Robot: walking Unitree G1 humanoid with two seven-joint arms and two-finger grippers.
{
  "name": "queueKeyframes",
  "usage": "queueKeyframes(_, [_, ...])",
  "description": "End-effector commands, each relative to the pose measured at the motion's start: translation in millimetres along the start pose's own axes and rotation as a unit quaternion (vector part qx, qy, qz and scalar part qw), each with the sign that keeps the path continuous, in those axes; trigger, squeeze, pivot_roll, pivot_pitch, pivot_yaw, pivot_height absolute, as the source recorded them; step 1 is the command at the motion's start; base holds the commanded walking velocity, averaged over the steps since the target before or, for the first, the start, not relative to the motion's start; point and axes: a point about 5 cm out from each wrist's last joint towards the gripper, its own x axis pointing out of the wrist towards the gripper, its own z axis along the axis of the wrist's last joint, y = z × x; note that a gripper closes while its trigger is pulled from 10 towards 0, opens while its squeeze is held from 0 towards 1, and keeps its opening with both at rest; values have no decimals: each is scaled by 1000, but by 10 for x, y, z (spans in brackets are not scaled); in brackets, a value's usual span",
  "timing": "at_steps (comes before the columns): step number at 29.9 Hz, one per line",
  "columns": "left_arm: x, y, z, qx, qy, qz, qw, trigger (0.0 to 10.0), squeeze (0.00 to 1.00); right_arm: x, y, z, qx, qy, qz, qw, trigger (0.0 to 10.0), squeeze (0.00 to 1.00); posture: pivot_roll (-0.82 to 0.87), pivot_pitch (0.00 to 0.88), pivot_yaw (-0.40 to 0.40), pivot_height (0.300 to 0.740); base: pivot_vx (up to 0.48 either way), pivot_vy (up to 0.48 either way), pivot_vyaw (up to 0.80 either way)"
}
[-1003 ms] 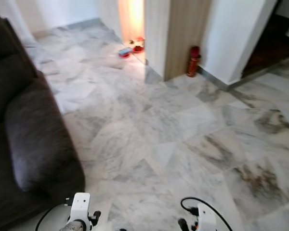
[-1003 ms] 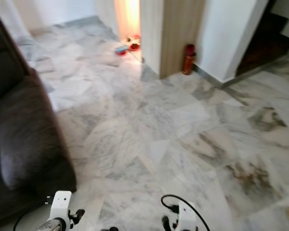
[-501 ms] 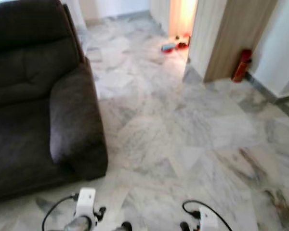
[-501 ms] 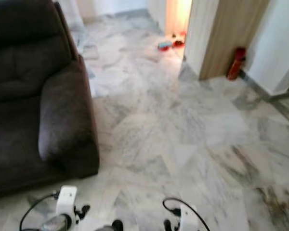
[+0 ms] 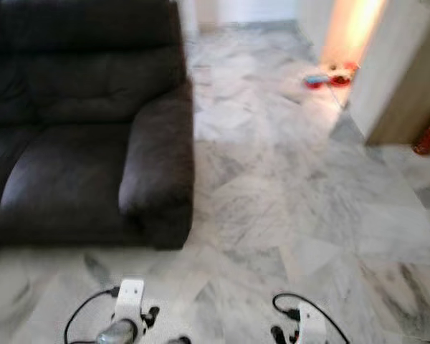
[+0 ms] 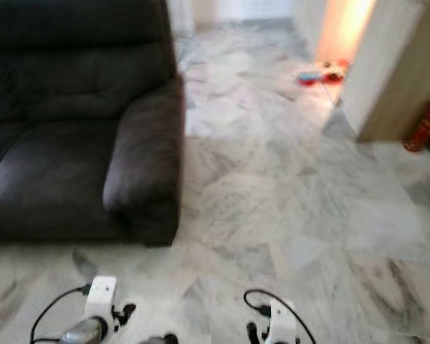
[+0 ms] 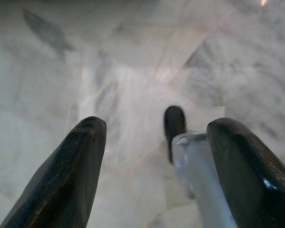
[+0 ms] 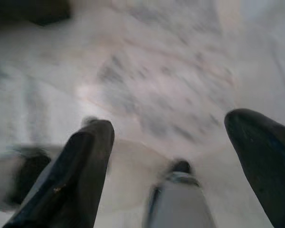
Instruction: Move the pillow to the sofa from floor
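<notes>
the dark brown leather sofa (image 5: 86,136) is seen ahead-left, nearer the spread, empty left pincer (image 7: 152,166) than the spread right pincer (image 8: 175,161); no pillow can be made out on the marble floor (image 5: 287,208).

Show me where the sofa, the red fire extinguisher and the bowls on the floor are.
sofa (image 5: 64,172), left eye view, seat cushion.
fire extinguisher (image 6: 423,125), right eye view, red body.
bowls (image 5: 328,77), left eye view, the blurred red and blue cluster.
</notes>
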Motion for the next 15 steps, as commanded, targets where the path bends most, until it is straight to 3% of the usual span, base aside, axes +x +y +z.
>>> queueKeyframes(1, [1,-2,-5,16,5,-3,1000,10000,0,-70,-242,-123,7,19,-32,999,10000,0,33,129,9,740,0,0,0])
queueKeyframes(7, [-65,138,-209,23,29,16,999,10000,0,-132,-477,-160,-2,33,-67,997,10000,0,29,128,9,740,0,0,0])
queueKeyframes(15, [-139,178,-428,9,54,21,998,10000,0,-211,-561,-353,14,55,-82,995,10000,0,27,118,11,740,0,0,0])
